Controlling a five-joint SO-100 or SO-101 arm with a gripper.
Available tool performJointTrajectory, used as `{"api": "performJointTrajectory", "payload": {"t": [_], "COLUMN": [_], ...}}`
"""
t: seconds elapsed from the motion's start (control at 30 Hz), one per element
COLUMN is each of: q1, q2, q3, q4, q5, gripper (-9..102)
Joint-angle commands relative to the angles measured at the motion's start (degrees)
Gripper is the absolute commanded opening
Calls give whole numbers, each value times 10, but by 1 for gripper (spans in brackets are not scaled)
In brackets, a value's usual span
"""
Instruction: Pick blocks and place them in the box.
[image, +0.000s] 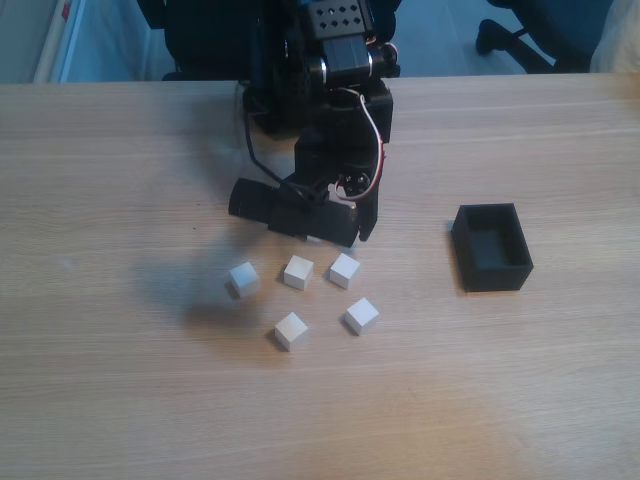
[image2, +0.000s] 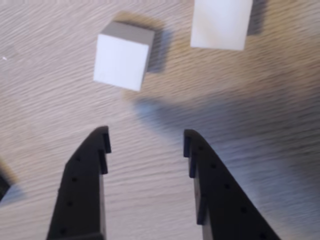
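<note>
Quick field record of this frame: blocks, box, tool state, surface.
blocks: five white cubes loose on the table, e.g.
box: black, open-topped, empty, right of blocks in fixed view
tool: open, holding nothing, just short of a block in wrist view
table: light wood

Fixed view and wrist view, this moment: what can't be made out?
- One gripper fingertip: in the fixed view the black arm's own body hides it.
- Small black open-topped box: in the fixed view its floor is dark, so contents are unclear.
- Small white cube: cut off by the top edge of the wrist view.
- Which of the five white cubes that is: cannot tell.
</note>
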Motion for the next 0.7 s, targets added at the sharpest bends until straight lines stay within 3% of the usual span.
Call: {"api": "performJointTrajectory", "payload": {"t": [0.0,0.67], "q1": [1,24], "q2": [-23,-152], "q3": [-49,-154], "q4": [-6,-36], "q5": [6,-2], "gripper": [15,19]}}
